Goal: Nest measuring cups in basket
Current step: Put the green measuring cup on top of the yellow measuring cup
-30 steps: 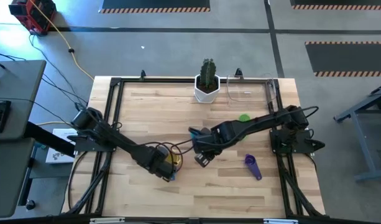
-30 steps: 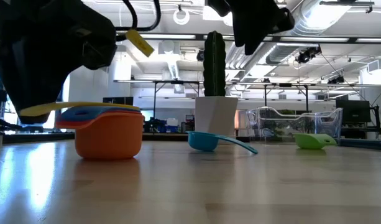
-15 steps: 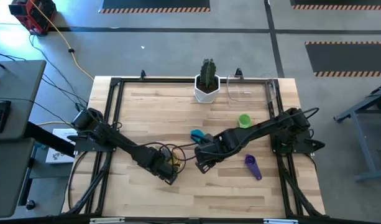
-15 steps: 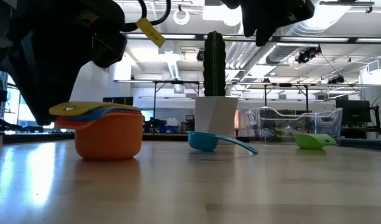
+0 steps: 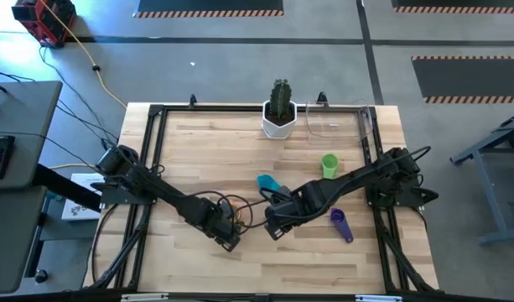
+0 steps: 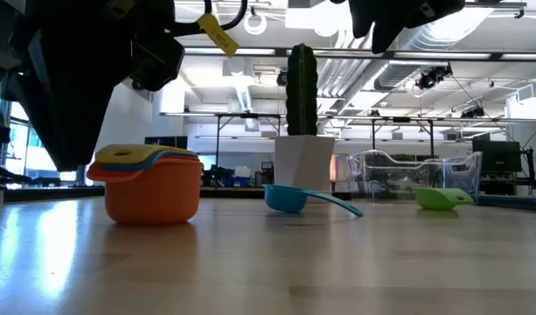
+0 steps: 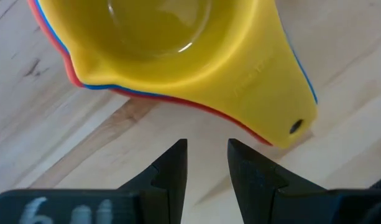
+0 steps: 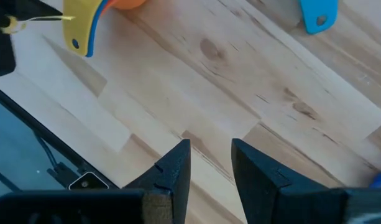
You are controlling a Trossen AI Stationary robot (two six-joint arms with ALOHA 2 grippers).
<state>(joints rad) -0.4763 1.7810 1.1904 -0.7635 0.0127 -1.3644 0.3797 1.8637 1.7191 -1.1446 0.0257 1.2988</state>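
Observation:
A nested stack of cups stands on the table, orange outermost, then red and blue, with yellow on top. My left gripper hovers just off the yellow handle, fingers narrowly open and touching nothing; in the high view this gripper covers the stack. My right gripper hangs over bare wood, narrowly open and empty. The teal cup, green cup and purple cup lie apart on the table. The clear basket sits at the far edge.
A white pot with a cactus stands at the far edge, left of the basket. A black frame rail borders the table. Bare wood lies toward the near edge. Cables run over the left arm near the stack.
The yellow cup has gone from tilted, handle low at the left gripper, to sitting level in the stack. My left gripper has drawn back a little toward the near edge. My right gripper has moved toward the near edge, uncovering the teal cup.

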